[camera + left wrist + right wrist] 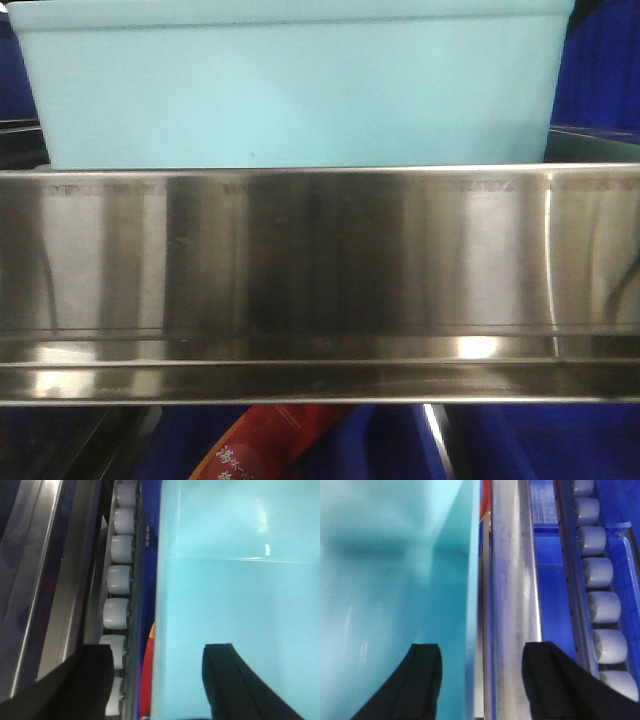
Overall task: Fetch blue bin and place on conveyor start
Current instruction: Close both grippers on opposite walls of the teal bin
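Blue bin (300, 90) (left gripper (160, 652), right gripper (484, 652) wide astride its walls)

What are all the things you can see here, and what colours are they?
blue bin: one, pale turquoise, just behind the rail.
shelf rail: one, shiny silver, across the front view.
crates: number unclear, dark blue, beside and below the bin.
packet: one, red, under the rail.
rollers: a row in each wrist view, grey, alongside the bin.
left hand: one, black, open, astride a bin wall.
right hand: one, black, open, astride a bin wall.
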Robot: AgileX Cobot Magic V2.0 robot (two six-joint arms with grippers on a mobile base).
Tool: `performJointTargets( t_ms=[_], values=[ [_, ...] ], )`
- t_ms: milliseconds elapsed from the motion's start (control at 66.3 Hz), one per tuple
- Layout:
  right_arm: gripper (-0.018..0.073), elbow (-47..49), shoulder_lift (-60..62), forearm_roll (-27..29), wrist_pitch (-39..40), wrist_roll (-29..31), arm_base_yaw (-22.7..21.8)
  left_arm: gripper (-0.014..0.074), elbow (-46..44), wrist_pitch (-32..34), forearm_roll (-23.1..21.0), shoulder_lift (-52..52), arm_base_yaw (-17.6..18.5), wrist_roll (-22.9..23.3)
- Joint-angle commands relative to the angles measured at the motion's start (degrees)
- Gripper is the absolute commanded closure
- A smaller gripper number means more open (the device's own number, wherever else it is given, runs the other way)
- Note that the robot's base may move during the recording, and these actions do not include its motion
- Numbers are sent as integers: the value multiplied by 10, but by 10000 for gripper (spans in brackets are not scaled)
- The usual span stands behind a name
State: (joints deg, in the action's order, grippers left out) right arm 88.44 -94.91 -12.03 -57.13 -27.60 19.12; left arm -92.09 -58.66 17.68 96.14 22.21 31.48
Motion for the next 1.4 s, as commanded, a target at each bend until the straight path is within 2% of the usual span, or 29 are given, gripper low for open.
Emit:
performJointTargets(
  t_ms=[0,151,619,815,1388],
  values=[
    [296,0,0,-8,21,1,-1,288,-1,-3,-16,0,-13,-5],
    [296,1,-17,-8,19,1,-1,288,1,-3,-40,1,-37,-26],
    [296,1,-26,4,22,1,-2,288,33,16,-34,1,-22,-29],
    [296,8,-25,4,14,1,-2,288,33,21,-21,1,-22,-29],
    [296,35,-34,4,-2,1,-2,288,33,27,-21,1,-22,-28]
  ],
)
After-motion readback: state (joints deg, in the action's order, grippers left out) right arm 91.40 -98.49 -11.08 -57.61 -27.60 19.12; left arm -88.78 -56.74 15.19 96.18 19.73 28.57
